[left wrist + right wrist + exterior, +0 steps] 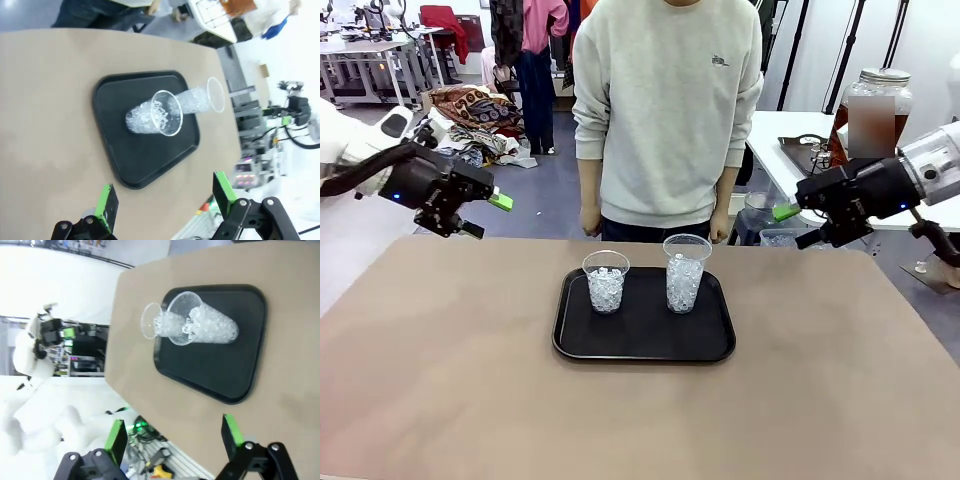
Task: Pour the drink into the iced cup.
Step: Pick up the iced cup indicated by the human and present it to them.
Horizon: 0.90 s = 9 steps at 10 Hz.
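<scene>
Found left gripper (pixel 487 216) and right gripper (pixel 793 226) gaping wide, empty, held aloft at either side.
Noted shorter cup (pixel 606 285) and taller cup (pixel 684 275), iced, upright on central tray (pixel 645 347), within either arm's reach; drink (pixel 901 128) well apart, unfetched.

Glass jar (pixel 885 82) on the side table (pixel 775 135), beyond the main table's far right corner: lower part hidden behind the right arm (pixel 930 160). Its middle is blurred, so the drink (pixel 838 135) shows at the sides alone. Person (pixel 665 110): cut off at the top edge. Left wrist view: taller iced cup (pixel 210 95), base hidden behind the shorter iced cup (pixel 155 115).
</scene>
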Tool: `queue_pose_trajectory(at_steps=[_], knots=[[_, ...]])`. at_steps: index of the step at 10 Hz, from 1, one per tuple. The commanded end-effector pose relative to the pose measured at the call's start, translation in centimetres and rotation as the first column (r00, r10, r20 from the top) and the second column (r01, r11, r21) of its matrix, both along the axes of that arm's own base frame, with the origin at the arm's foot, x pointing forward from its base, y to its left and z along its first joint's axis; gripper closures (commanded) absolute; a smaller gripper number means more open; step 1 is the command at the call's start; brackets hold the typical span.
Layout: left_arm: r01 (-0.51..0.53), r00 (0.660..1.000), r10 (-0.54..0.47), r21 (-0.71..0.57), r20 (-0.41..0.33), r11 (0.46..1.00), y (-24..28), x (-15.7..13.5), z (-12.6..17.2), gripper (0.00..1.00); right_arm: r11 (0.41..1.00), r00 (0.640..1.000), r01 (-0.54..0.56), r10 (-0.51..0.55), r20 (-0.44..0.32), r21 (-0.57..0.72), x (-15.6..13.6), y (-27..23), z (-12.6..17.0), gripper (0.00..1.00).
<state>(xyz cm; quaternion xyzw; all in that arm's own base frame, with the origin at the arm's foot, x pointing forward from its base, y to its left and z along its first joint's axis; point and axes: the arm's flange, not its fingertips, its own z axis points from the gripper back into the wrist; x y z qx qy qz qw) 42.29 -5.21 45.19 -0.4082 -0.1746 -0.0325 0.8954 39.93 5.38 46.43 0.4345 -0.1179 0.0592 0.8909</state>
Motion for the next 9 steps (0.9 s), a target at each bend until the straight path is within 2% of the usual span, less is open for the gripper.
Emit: queue_pose_trajectory(at_steps=[1, 2, 4, 6, 9], knots=[[-0.025, 0.996, 0.014, -0.124, -0.087, 0.992, 0.7, 0.8, -0.7, 0.00, 0.992, 0.996, 0.037, -0.028, -0.079, 0.122, 1.3, -1.2, -0.2, 0.00], [-0.042, 0.990, 0.015, -0.191, -0.141, 0.981, 1.4, 1.1, -1.4, 0.00, 0.974, 0.990, 0.065, -0.036, -0.136, 0.215, 1.7, -2.2, -1.0, 0.00], [-0.031, 0.979, -0.025, -0.271, -0.201, 0.962, 1.9, 1.6, -2.6, 0.00, 0.948, 0.981, 0.070, -0.009, -0.192, 0.312, 2.0, -3.2, -2.3, 0.00], [0.050, 0.962, -0.141, -0.355, -0.235, 0.934, 2.6, 2.4, -3.7, 0.00, 0.933, 0.975, 0.067, 0.013, -0.220, 0.353, 2.4, -3.9, -3.4, 0.00], [0.104, 0.946, -0.216, -0.404, -0.244, 0.909, 3.0, 3.2, -5.0, 0.00, 0.915, 0.963, 0.109, -0.001, -0.269, 0.388, 3.2, -4.8, -5.1, 0.00]])
